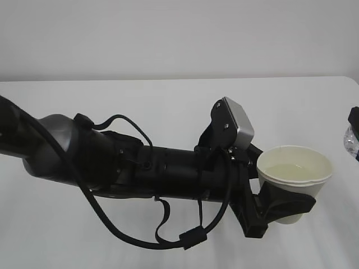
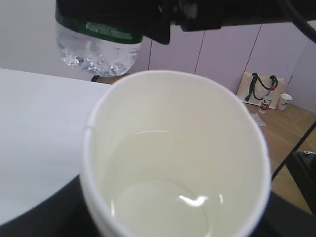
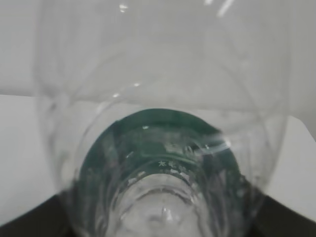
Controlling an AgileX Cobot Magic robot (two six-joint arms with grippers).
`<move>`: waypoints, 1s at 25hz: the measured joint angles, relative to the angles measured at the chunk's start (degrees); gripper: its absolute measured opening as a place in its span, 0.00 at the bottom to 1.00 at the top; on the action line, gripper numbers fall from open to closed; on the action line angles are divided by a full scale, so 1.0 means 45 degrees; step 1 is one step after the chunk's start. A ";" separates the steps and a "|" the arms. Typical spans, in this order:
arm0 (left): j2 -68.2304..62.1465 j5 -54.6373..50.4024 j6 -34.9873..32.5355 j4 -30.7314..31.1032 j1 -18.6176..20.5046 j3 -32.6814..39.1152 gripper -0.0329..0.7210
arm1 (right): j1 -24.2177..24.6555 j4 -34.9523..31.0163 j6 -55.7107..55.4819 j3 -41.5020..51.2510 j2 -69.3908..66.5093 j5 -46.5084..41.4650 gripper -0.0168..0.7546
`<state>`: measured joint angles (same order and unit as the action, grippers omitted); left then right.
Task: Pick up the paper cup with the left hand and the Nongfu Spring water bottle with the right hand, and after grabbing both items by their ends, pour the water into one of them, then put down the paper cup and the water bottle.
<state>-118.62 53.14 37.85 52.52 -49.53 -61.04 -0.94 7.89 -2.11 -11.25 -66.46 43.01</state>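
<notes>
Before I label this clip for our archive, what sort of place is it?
Probably an office or lab: white table, pale panelled wall, and a tote bag on a wood floor.

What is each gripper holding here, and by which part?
Left gripper clasps the paper cup around its lower body. Right gripper holds the water bottle; where, cannot be told.

My left hand (image 1: 279, 208) reaches across the white table (image 1: 168, 106) toward its right edge, jaws clasped around the paper cup (image 1: 294, 182), which I hold upright. Pale water (image 1: 289, 172) sits inside it. My black cables (image 1: 134, 238) loop beneath the arm.
</notes>
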 joint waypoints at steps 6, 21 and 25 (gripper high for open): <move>0.0000 0.0023 0.0000 0.0000 0.0000 0.0000 0.67 | 0.0000 -0.0132 0.0000 0.0486 0.0000 0.0427 0.57; 0.0000 0.0099 0.0000 0.0000 0.0000 0.0000 0.67 | 0.0000 -0.0692 0.0000 0.0507 -0.4355 0.4420 0.57; 0.0000 0.0119 0.0000 0.0000 0.0000 0.0000 0.67 | 0.0000 -0.0819 -0.0031 0.0431 -0.5552 0.4626 0.57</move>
<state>-118.62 53.67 37.85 52.52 -49.53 -61.04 -0.94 4.20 -2.26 -9.31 -91.44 63.83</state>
